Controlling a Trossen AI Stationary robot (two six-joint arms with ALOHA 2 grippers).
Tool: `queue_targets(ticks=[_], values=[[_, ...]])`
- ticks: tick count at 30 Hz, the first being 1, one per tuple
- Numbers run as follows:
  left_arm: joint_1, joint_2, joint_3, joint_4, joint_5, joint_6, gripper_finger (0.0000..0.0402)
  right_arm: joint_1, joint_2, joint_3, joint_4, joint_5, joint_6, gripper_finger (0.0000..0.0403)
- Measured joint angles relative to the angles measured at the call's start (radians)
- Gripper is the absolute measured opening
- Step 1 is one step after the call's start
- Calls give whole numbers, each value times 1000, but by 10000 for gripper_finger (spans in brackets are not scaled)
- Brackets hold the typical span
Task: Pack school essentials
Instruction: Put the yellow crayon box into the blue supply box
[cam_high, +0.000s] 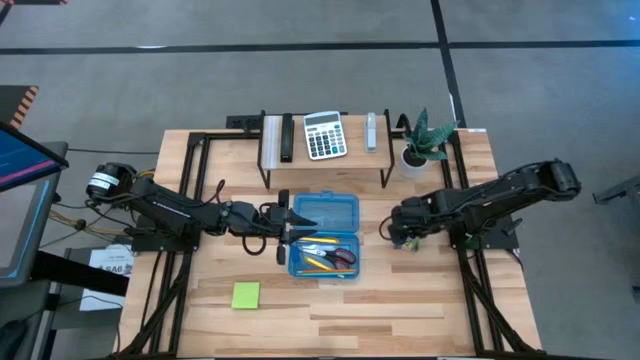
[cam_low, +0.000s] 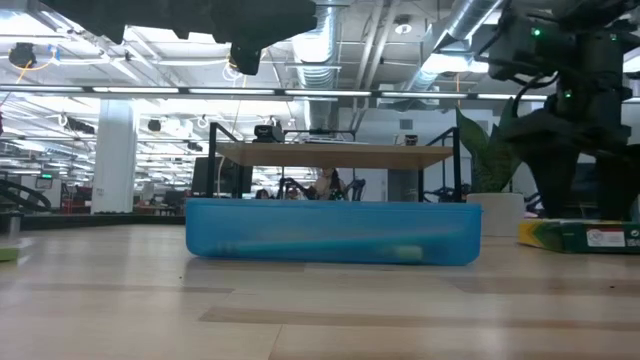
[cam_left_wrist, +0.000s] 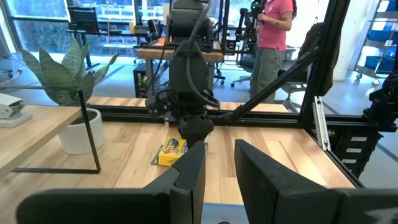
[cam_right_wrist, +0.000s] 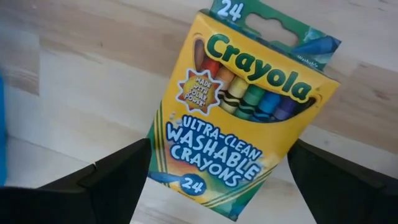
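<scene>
Crayons: the Crayola box (cam_right_wrist: 244, 109) lay flat on the counter (cam_high: 400, 300), at three o'clock from the blue case (cam_high: 323, 232), between the right gripper's (cam_high: 397, 231) wide-spread fingers. Left gripper (cam_high: 286, 231) hovered slightly open, empty, over the case's nine-o'clock edge.

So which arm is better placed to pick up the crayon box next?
The right. Its gripper hangs directly over the crayon box, fingers open on either side of it in the right wrist view. The left gripper is across the table at the blue case.
</scene>
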Motion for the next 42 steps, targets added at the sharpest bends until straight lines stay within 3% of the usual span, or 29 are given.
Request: queue_targets(ticks=[7,15,28,42], values=[[0,0,0,0,0,0,72,0,0,0,69,5,3,397],[0,0,0,1,0,0,72,-6,34,0,107,83,29,399],[0,0,0,-4,0,0,72,-6,231,9,172,83,-74,396],[0,0,0,-5,0,0,72,-6,160,-2,121,68,-176,339]])
